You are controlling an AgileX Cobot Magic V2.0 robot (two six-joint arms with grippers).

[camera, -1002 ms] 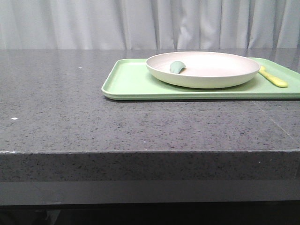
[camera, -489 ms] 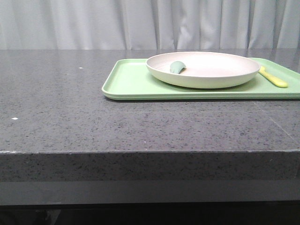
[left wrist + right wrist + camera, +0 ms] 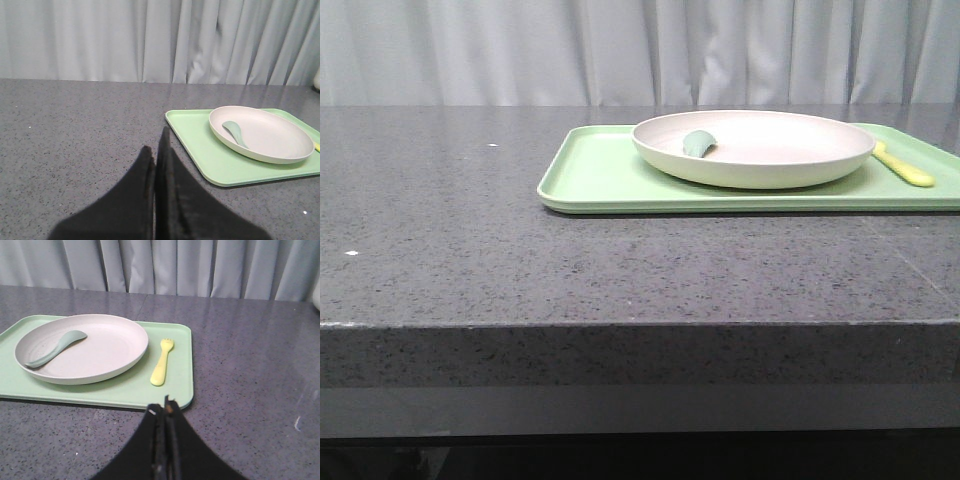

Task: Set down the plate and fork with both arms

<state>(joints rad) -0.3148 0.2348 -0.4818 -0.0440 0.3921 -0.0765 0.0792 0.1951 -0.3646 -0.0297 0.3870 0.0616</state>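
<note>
Pre-grasp: round cream plastic plate (image 3: 753, 148) and small pale-yellow plastic fork (image 3: 161, 361) just beside it on light-green rectangular tray (image 3: 600, 180); left gripper (image 3: 156, 150) and right gripper (image 3: 165, 412) closed, empty, needing opening.

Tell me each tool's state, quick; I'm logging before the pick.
Left tool: closed, holding nothing.
Right tool: closed, holding nothing.
</note>
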